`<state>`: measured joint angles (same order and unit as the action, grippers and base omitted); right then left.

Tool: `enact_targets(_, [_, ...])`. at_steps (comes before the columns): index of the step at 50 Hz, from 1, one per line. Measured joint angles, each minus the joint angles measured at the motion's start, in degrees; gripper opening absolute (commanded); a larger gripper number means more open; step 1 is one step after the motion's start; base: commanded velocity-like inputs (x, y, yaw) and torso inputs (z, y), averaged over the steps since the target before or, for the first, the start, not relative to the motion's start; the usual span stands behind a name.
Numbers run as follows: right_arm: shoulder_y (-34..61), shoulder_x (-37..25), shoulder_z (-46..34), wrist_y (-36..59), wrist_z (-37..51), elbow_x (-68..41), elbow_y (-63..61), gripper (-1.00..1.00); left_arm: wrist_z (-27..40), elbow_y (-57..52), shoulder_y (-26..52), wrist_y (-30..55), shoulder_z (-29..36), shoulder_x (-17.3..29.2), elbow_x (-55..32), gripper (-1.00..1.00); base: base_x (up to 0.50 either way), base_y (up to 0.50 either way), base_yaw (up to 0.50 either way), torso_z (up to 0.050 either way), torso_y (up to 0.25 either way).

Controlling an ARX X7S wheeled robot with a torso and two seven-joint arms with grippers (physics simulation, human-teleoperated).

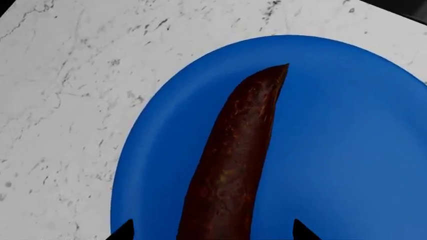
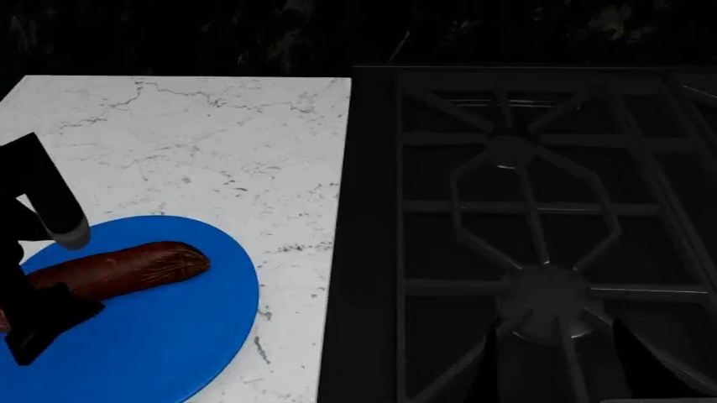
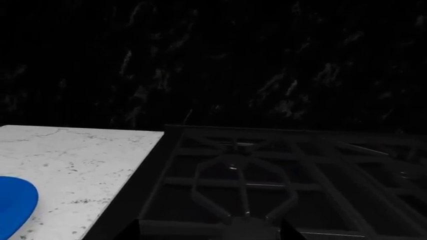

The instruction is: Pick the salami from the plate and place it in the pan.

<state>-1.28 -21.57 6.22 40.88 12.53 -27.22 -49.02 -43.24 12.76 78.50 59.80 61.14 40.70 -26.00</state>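
On the counter, at about 8 o'clock of the head view: you had the blue plate point(image 2: 168, 353) lying on the white marble counter point(image 2: 201, 143), with the salami point(image 2: 123, 270) flat across it.
Left gripper point(image 1: 213, 231): you held it spread, one dark fingertip point(image 1: 123, 231) on each side of the salami's thick end and neither seeming to touch; that fitted lining up a grasp, not carrying.
Why there: your left arm point(image 2: 34, 252) reached in from 9 o'clock because the plate sat on that side, and straddling the thick end should give the pads the most to bite on.
Right gripper: only two faint dark tips at the frame edge of its own camera, so I cannot tell whether you had it spread or closed; you kept it over the stove point(image 2: 526, 243), well apart from the plate.
Pan: none showed in any view; the stove grates at 3 o'clock stood bare.
Salami's look: dark reddish-brown, mottled skin, thick and gently curved, narrowing to a point toward the plate's far rim in the left wrist view.
Salami's place: wholly on the plate, not yet lifted.
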Motion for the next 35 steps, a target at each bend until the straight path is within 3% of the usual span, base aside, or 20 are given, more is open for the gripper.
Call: enact_targets(35, [-0.85, -0.74, 0.16, -0.07, 0.66, -1.47, -0.79, 1.00, 1.91, 0.23, -2.32, -0.33, -0.45, 0.38, -0.44, 1.00, 0.00, 0.00, 0.00, 0.000, 0.000])
